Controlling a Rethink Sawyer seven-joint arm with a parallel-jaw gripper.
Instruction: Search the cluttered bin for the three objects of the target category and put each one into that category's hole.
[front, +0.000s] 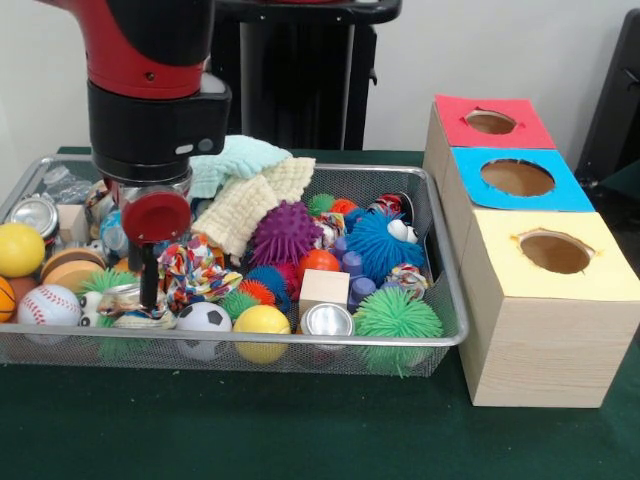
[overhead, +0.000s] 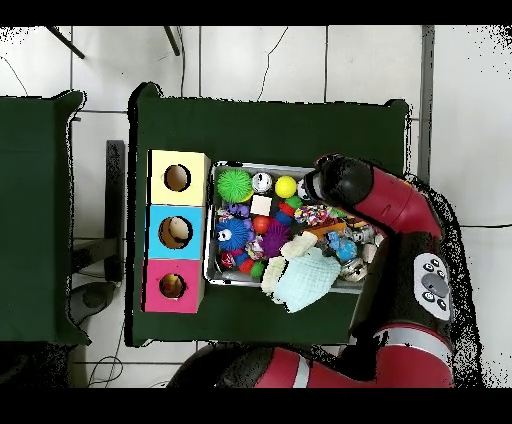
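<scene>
Bin (front: 440, 335): gripper (front: 148, 297) sunk into clutter at your 8 o'clock, probing by multicoloured cloth (front: 197, 270); finger state can't tell.

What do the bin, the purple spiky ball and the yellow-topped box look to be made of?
The bin looks like silver wire mesh: see-through woven walls under a shiny rim. The purple spiky ball seems soft rubber, matte, covered in thin flexible spikes. The yellow-topped box shows pale wood grain, possibly laminate, with a yellow sheet, maybe paper or felt, on top.
</scene>
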